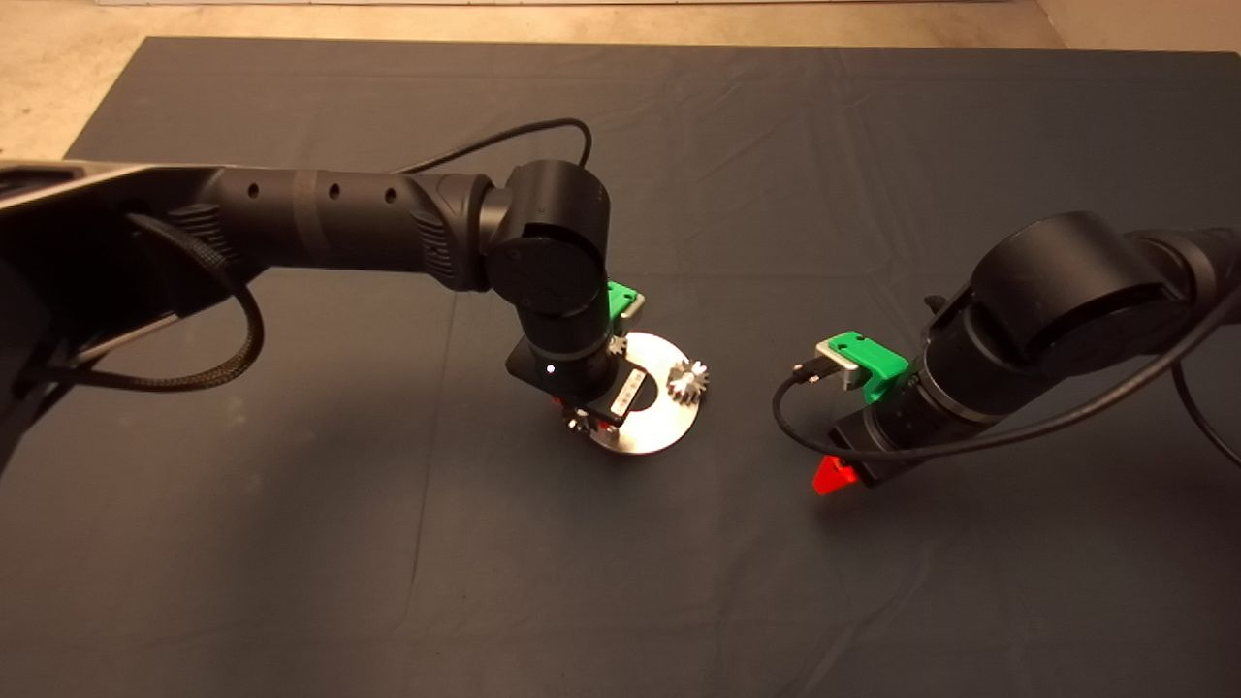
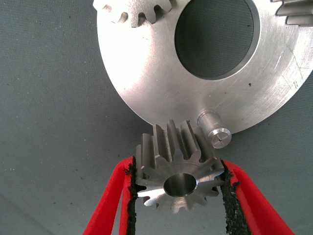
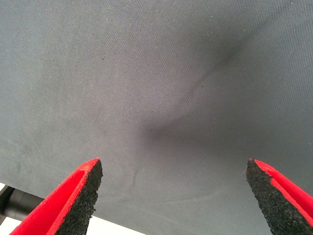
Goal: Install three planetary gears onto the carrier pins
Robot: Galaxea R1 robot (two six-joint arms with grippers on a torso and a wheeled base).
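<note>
My left gripper [image 2: 178, 188] clamps the third gear [image 2: 178, 171] beside the bare carrier pin [image 2: 214, 129]; next, bore over pin. Right fingers [image 3: 73, 196] spread, idle over mat [image 3: 156, 73].

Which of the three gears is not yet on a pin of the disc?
The gear held between the left gripper fingers, beside the bare pin. The other two gears already sit on the disc.

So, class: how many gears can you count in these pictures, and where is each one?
3. One gear is held in the left claw beside the bare pin; two gears sit on the disc. None seems hidden.
</note>
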